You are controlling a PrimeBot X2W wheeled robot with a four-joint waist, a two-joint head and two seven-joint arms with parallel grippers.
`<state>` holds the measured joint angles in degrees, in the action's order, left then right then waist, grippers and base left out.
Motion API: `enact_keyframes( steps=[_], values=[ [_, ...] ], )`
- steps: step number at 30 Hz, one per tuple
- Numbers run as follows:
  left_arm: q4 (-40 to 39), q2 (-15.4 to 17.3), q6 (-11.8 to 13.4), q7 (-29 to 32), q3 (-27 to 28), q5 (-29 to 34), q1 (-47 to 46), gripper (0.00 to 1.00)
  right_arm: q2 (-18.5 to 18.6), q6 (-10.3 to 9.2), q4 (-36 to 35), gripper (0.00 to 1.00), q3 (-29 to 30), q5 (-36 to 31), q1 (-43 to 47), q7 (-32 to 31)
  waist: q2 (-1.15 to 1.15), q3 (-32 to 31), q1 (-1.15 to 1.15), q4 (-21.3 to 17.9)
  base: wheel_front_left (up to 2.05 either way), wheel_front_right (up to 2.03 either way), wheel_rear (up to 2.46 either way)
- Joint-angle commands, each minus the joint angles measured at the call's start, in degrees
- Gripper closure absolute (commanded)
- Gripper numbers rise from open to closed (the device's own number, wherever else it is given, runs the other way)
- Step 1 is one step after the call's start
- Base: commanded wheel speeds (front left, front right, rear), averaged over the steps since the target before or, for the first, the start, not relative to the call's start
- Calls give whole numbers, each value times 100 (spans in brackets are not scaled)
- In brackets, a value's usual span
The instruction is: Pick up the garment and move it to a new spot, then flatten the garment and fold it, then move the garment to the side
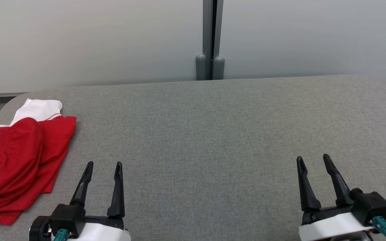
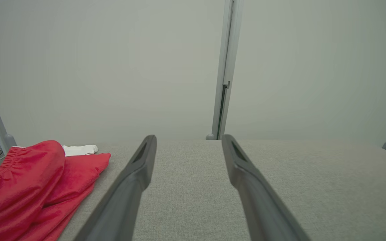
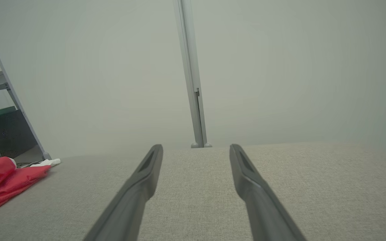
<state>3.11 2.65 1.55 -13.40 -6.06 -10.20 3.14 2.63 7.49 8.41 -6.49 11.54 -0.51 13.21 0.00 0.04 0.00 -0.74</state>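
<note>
A crumpled red garment [image 1: 18, 160] with white parts lies at the far left of the grey fabric table [image 1: 213, 134], reaching its left edge. It also appears as the red garment [image 2: 28, 187] at the lower left of the left wrist view and the garment [image 3: 2, 184] far left in the right wrist view. My left gripper [image 1: 104, 166] is open just right of the garment, apart from it, with nothing between its fingers. My right gripper [image 1: 313, 159] is open at the lower right, far from the garment. Open fingers [image 2: 136, 174] and fingers [image 3: 146, 170] hover over bare cloth.
A pale partition wall with a grey vertical post [image 1: 212, 40] stands right behind the table's far edge. Past the table's left end are a metal shelf frame [image 3: 8, 97] and cables. The table's middle and right are bare grey cloth.
</note>
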Motion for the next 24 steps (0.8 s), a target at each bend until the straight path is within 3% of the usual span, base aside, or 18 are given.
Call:
enact_keyframes(
  steps=[1, 15, 24],
  values=[
    [-54, 31, -21, -49, 0, 153, 16, 0, 36, 0, -23, 0, -19, -131, 30, 70, 0, 4, 0, 1, 0, 0, 0],
    [-142, 36, 58, -191, -104, 760, 72, 0, 40, 0, -34, 0, -134, -707, 57, 216, 0, 9, 0, -7, 0, 0, 0],
    [-104, 36, 50, -180, -78, 736, 85, 0, 39, 0, -32, 0, -154, -665, 60, 210, 0, -5, 0, 3, 0, 0, 0]
  ],
)
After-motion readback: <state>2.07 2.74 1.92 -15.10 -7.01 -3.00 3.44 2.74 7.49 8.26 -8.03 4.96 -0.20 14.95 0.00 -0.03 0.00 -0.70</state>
